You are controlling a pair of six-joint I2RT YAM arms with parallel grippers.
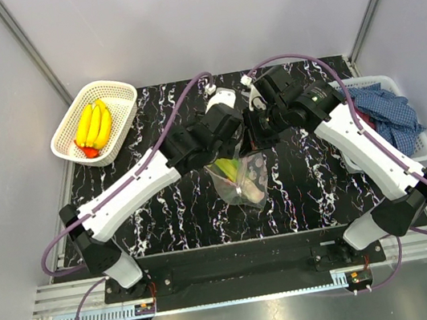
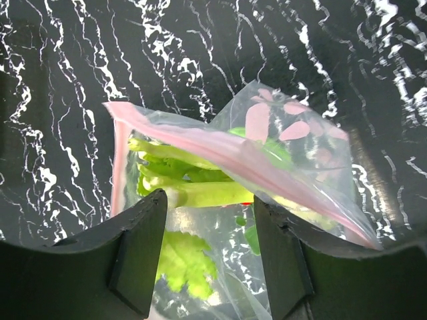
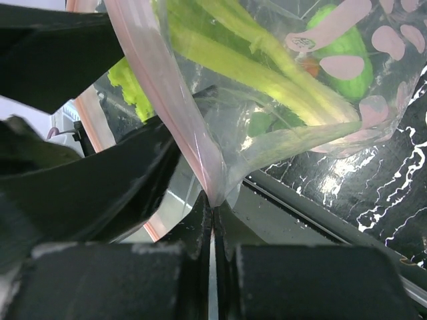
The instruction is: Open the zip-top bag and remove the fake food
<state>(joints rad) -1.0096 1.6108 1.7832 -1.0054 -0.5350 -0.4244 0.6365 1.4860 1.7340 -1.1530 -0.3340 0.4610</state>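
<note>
The zip-top bag (image 1: 243, 180) hangs just above the mat's middle, its mouth gaping upward. My right gripper (image 3: 213, 200) is shut on the bag's pink zip strip (image 3: 150, 73). My left gripper (image 2: 210, 199) stands open at the bag's mouth (image 2: 200, 143), its fingers either side of a pale green leek (image 2: 207, 193), not pinching it. Inside the bag, the fake food includes that leek (image 3: 260, 70), a leafy green piece (image 2: 183, 263) and a round green piece (image 3: 347, 47). Yellow bananas (image 1: 94, 124) and a red piece (image 1: 89, 151) lie in the white basket (image 1: 116, 86).
The white basket sits at the mat's back left corner. A second white basket (image 1: 422, 145) holding a blue checked cloth (image 1: 389, 112) stands at the right edge. Both arms cross over the black marbled mat (image 1: 166, 216). Grey walls close in the back and sides.
</note>
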